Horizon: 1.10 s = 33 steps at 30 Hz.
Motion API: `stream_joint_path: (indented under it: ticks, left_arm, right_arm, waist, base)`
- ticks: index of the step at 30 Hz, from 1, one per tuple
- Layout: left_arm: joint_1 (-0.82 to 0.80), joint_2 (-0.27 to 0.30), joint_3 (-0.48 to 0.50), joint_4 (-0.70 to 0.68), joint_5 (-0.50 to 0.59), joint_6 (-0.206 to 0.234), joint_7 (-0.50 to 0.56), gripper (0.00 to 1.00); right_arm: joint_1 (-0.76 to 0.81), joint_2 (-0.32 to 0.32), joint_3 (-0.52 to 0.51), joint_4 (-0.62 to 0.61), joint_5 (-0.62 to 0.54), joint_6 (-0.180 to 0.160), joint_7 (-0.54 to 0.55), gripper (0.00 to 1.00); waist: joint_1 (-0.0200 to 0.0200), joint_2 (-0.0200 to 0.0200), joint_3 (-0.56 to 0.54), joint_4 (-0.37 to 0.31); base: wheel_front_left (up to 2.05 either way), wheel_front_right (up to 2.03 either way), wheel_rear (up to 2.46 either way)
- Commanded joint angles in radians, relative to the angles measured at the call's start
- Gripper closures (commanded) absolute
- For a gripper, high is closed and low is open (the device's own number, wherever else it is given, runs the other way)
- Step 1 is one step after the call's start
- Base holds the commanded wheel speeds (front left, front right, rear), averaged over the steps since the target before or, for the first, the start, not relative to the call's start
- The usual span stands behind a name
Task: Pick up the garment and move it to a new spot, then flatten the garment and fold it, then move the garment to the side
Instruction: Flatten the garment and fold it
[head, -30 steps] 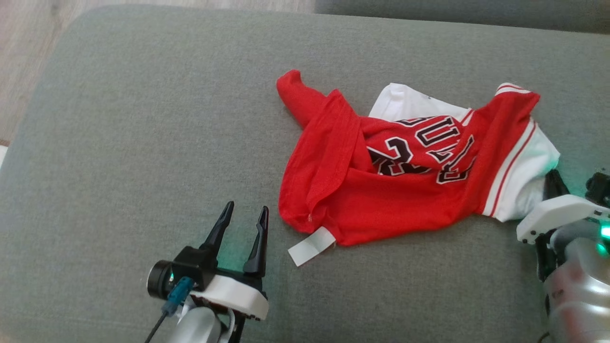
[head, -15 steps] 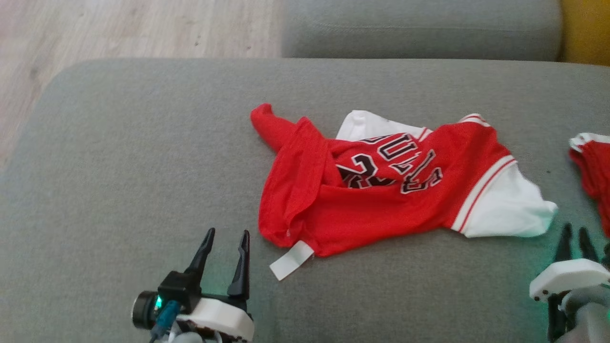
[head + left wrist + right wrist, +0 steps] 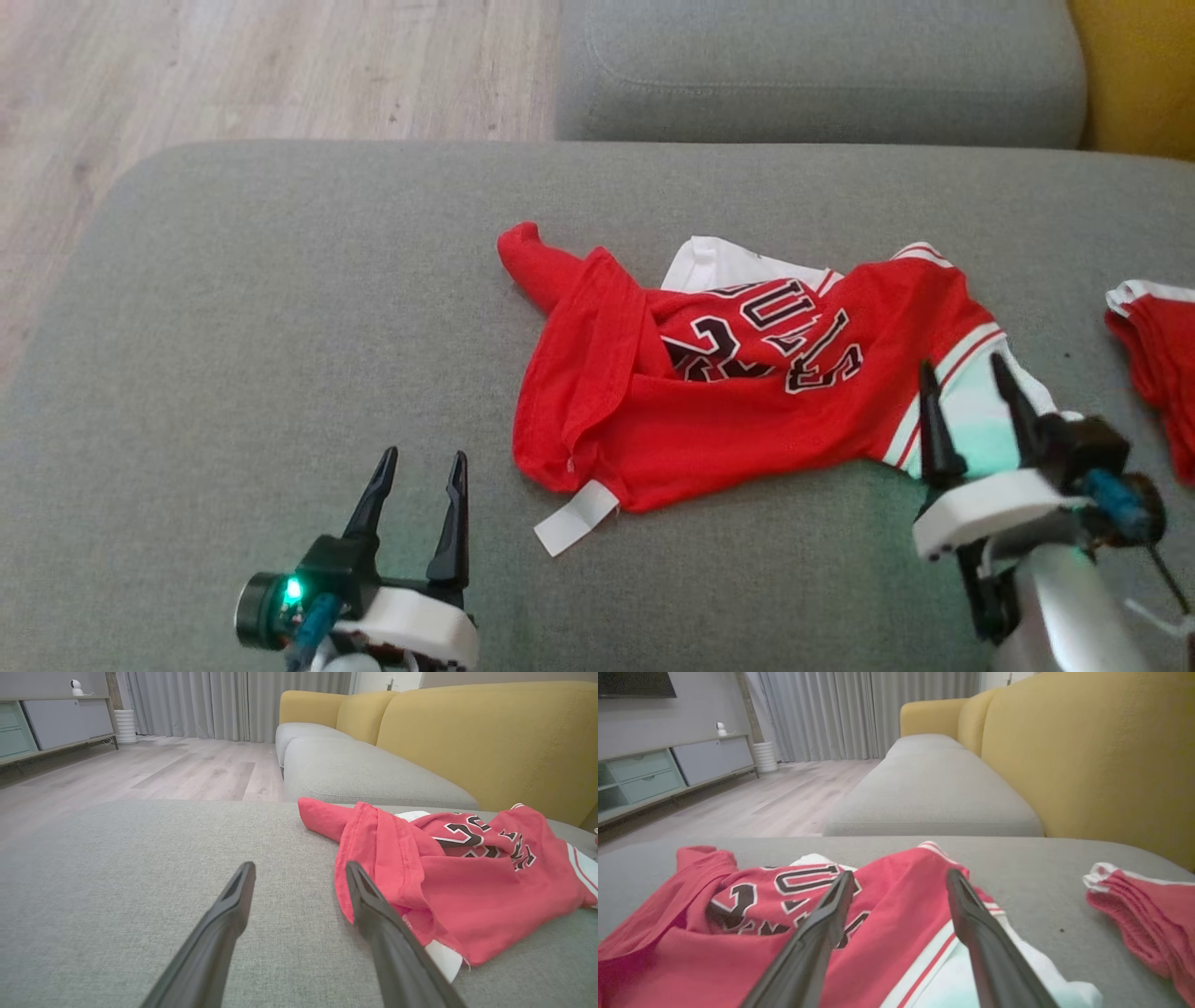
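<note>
The garment [image 3: 728,411] is a red and white jersey with black lettering, lying crumpled on the grey sofa cushion [image 3: 280,327]. A white tag [image 3: 577,518] sticks out at its near left edge. My left gripper [image 3: 422,455] is open above the cushion, just left of the garment's [image 3: 467,896] red hem, holding nothing. In the left wrist view the left gripper [image 3: 300,867] points past that hem. My right gripper [image 3: 962,366] is open above the white sleeve end; in its wrist view the right gripper [image 3: 900,874] has the garment [image 3: 887,905] lying below and between its spread fingers.
A second red garment [image 3: 1158,345] lies at the cushion's right edge, also the second red garment [image 3: 1143,905]. Another grey cushion [image 3: 812,75] lies beyond, with a yellow backrest [image 3: 1134,75] on the right. Wooden floor [image 3: 233,65] is at the far left.
The head camera has tilted, shifting the whole picture. My right gripper has opened, let go of the white sleeve, drawn back, and now stands over that sleeve. The left gripper stays open.
</note>
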Motion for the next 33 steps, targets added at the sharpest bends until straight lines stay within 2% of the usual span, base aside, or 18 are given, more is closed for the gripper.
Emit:
stream_joint_path:
  ticks: [1, 9, 14, 18, 25, 33]
  left_arm:
    - [-0.008, 0.004, 0.043, -0.030, 0.014, 0.001, -0.005, 0.00]
    - [0.012, 0.004, 0.026, -0.028, 0.027, -0.019, -0.005, 0.00]
    - [0.000, 0.004, -0.029, -0.012, 0.006, -0.057, -0.005, 0.00]
    - [-0.019, 0.004, -0.071, 0.002, -0.019, -0.068, -0.005, 0.00]
    - [-0.057, 0.004, -0.123, 0.034, -0.033, -0.079, -0.005, 0.00]
    - [-0.094, 0.004, -0.129, 0.084, -0.043, -0.066, -0.005, 0.00]
  right_arm:
    - [-0.013, -0.005, 0.043, -0.014, 0.011, -0.001, -0.014, 0.00]
    - [0.014, -0.005, 0.074, 0.045, 0.041, -0.001, -0.014, 0.00]
    - [0.003, -0.005, 0.073, 0.057, 0.034, -0.001, -0.014, 0.00]
    - [-0.017, -0.005, 0.083, 0.060, 0.034, -0.001, -0.014, 0.00]
    - [-0.043, -0.005, 0.082, 0.063, 0.028, -0.001, -0.014, 0.00]
    - [-0.059, -0.005, 0.061, 0.064, 0.019, -0.001, -0.014, 0.00]
  waist:
    - [0.0001, 0.0000, -0.009, 0.005]
    - [0.0001, 0.0000, -0.020, -0.001]
    - [0.0001, 0.0000, -0.008, -0.017]
    - [0.0001, 0.0000, 0.022, -0.047]
    - [0.0001, 0.0000, 0.072, -0.096]
    - [0.0001, 0.0000, 0.113, -0.148]
  base:
    - [0.00, 0.00, 0.00]
    - [0.00, 0.00, 0.00]
    - [0.00, 0.00, 0.00]
    - [0.00, 0.00, 0.00]
    - [0.00, 0.00, 0.00]
    - [0.00, 0.00, 0.00]
